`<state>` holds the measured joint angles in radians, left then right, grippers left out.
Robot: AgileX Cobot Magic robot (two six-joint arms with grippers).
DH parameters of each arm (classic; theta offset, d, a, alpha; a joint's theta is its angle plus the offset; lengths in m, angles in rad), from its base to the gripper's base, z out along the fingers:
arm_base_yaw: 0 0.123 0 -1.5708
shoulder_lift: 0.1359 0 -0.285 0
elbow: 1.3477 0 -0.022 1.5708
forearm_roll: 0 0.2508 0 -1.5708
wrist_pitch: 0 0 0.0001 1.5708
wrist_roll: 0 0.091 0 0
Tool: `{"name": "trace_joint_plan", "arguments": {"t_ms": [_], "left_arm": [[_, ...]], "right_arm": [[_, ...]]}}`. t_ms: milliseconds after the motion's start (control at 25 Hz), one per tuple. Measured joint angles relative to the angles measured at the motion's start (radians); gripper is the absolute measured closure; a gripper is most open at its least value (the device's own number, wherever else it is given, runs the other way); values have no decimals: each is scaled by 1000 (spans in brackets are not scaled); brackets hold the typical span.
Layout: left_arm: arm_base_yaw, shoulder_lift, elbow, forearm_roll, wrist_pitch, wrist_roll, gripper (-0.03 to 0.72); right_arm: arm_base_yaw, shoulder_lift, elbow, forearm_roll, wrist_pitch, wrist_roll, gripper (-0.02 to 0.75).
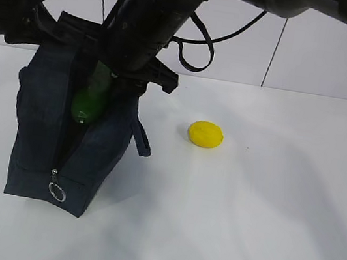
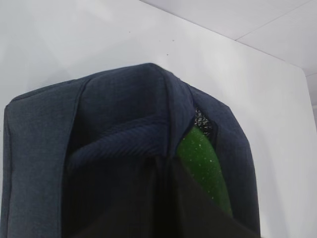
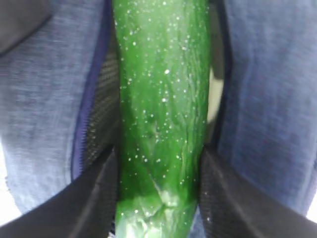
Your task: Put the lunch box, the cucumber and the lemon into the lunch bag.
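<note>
Cucumber point(image 1: 89, 100) hangs tip-down in the bag's point(image 1: 38, 148) open zip slot from my right gripper point(image 1: 118, 82), that arm slanting in from the upper right; the lemon point(image 1: 205, 134) lies well apart on the table point(image 1: 265, 217). Left wrist: bag top and cucumber point(image 2: 204, 166); whether my left fingers grip, I cannot tell. Right wrist: my fingers point(image 3: 86, 203) clamp the cucumber point(image 3: 161, 114); no writing anywhere.

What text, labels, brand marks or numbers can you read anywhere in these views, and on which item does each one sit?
None: no readable word, number, label or sign shows in any view.
lunch bag: plain navy fabric, no logo seen.
cucumber: only pale specks on the skin, no sticker.
lemon: plain yellow, no mark.
right gripper: dark fingers either side of the cucumber, no print seen.
</note>
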<state>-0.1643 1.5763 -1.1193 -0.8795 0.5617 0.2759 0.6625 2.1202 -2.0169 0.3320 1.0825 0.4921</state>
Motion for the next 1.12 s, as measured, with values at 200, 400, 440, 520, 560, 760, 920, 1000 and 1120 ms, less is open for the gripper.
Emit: {"name": "trace_joint_plan", "arguments": {"t_ms": [200, 400, 440, 520, 560, 760, 920, 1000, 1120], "left_arm": [[0, 0, 0, 0, 0, 0, 680], [0, 0, 0, 0, 0, 0, 680], [0, 0, 0, 0, 0, 0, 680], [0, 0, 0, 0, 0, 0, 680], [0, 0, 0, 0, 0, 0, 680], [0, 0, 0, 0, 0, 0, 680], [0, 0, 0, 0, 2, 0, 680], [0, 0, 0, 0, 2, 0, 680], [0, 0, 0, 0, 2, 0, 680]], "right_arm": [[0, 0, 0, 13, -9, 0, 358], [0, 0, 0, 25, -21, -20, 331], [0, 0, 0, 27, -22, -21, 309], [0, 0, 0, 32, -29, -29, 249], [0, 0, 0, 34, -31, -29, 217], [0, 0, 0, 36, -24, -31, 159], [0, 0, -23, 36, 31, -87, 156], [0, 0, -68, 16, 80, -112, 156], [0, 0, -161, -50, 151, -135, 157]]}}
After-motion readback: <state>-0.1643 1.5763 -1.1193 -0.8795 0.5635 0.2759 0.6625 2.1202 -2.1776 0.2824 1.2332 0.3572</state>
